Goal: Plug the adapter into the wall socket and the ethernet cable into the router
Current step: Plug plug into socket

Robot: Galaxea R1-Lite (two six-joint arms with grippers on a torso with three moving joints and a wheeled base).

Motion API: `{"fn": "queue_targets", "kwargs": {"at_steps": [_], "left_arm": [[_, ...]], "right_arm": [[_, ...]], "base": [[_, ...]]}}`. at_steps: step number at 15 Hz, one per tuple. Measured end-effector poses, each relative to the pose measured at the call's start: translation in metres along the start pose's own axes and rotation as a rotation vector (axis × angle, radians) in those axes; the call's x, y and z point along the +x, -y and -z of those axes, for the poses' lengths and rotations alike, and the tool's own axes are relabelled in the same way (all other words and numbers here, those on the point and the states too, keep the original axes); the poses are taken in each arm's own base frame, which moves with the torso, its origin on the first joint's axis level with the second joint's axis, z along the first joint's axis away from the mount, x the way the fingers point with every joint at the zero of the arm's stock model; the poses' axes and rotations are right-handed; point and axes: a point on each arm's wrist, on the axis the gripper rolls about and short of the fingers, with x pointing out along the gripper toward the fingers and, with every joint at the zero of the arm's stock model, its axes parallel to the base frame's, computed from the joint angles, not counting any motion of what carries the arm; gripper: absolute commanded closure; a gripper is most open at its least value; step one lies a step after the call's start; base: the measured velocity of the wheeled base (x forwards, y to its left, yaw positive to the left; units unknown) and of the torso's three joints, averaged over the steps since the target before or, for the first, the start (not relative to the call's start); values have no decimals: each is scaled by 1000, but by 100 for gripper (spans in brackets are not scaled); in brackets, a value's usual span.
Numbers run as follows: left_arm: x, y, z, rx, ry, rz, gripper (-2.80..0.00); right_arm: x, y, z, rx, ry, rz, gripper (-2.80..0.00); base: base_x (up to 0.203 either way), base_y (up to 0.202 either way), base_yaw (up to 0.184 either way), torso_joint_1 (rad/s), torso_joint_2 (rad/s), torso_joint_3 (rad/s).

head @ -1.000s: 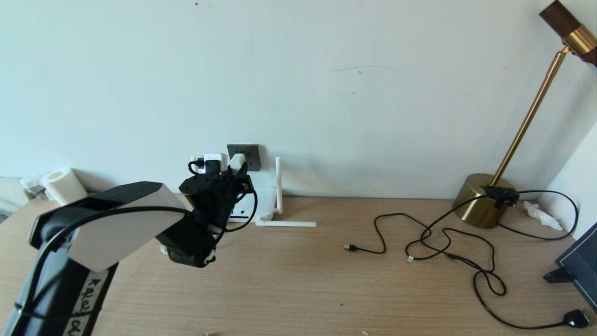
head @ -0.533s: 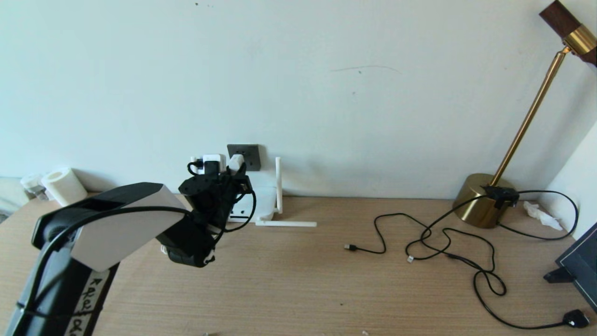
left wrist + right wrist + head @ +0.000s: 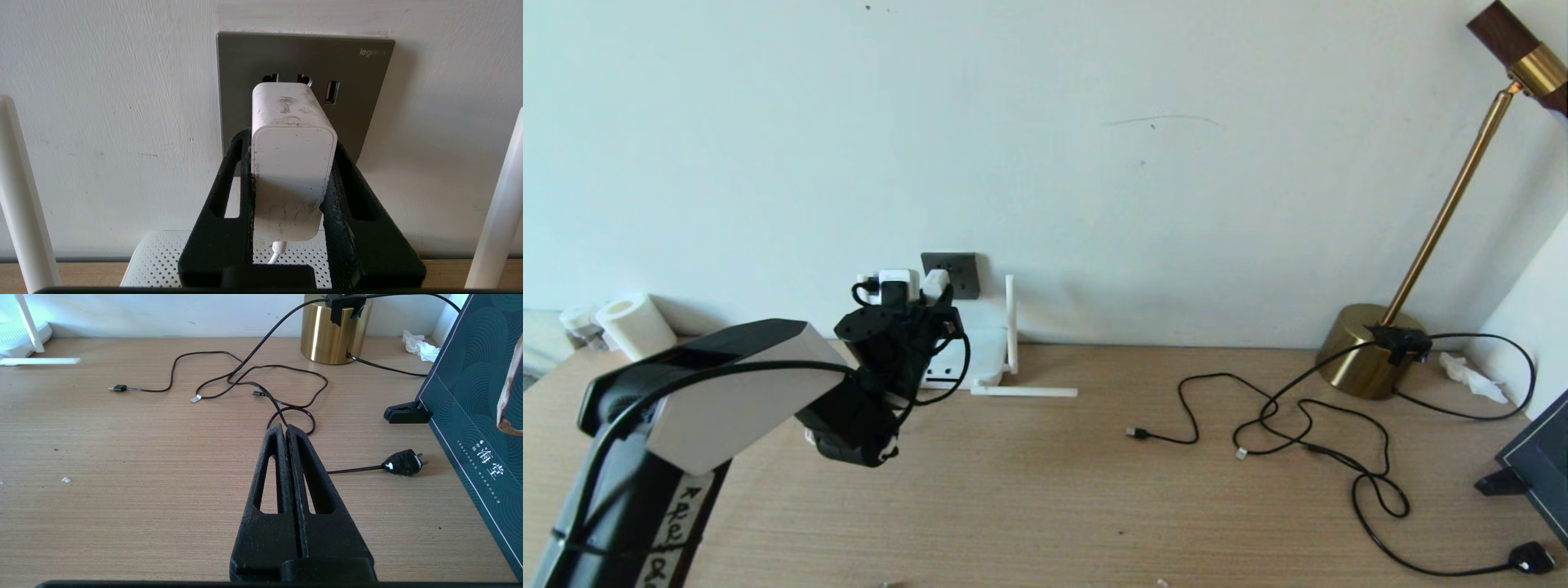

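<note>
Adapter right up at the wall socket, left gripper clamped on it

The adapter point(image 3: 292, 159) sits pinched between the jaws of the left gripper point(image 3: 291, 139), its front end at the face of the wall socket point(image 3: 359, 102), though I can't tell if the pins are in; its thin white cord hangs out the back. The router point(image 3: 980, 347) lies just below the socket against the wall, one antenna flat on the tabletop point(image 3: 1045, 498). The ethernet cable point(image 3: 1364, 478) lies loose well off to the right, its clear end point(image 3: 195, 399) resting near the brass lamp point(image 3: 1364, 351). The right gripper point(image 3: 286, 430) hovers over the tabletop, jaws pressed together on nothing.
</note>
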Motion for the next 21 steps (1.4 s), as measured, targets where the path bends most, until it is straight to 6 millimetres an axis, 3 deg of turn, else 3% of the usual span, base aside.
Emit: {"fn": "queue_targets", "kwargs": {"at_steps": [10, 21], "left_arm": [[-2, 7, -5, 13, 6, 28, 0], [-6, 1, -9, 32, -7, 16, 0]], "right_arm": [[0, 0, 0, 0, 0, 0, 0], [0, 0, 0, 0, 0, 0, 0]], "base": [[0, 0, 0, 0, 0, 0], [0, 0, 0, 0, 0, 0]]}}
